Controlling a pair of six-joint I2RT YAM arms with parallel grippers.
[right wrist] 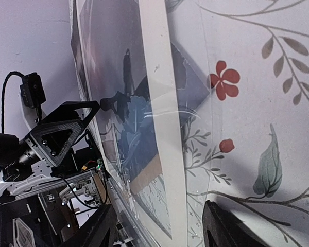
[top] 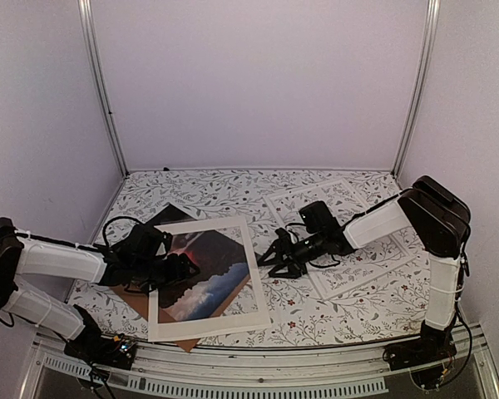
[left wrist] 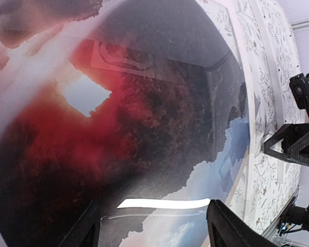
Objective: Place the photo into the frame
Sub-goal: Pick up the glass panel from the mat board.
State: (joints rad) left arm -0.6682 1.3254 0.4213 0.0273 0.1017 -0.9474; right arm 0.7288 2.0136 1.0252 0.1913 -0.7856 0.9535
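Left fingers (left wrist: 227, 227) stand wide apart, holding nothing, low over the large glossy dark-landscape photo (top: 220, 274), which lies near left under a wide flat white mat (top: 208, 326). Right fingers (right wrist: 224, 229), less spread but also empty, straddle the mat's right edge. I should clear the mat first, then carry the photo right to the thin white-rimmed clear-paned frame (top: 358, 270).

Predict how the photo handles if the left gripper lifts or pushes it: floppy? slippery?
Likely slippery: the photo mirrors a light strip in the left wrist view, so a grip may skid. Probably floppy: it looks like a thin, large sheet lying flat, so a one-edge lift should sag. The white mat overlaps it, so a push may drag that too.
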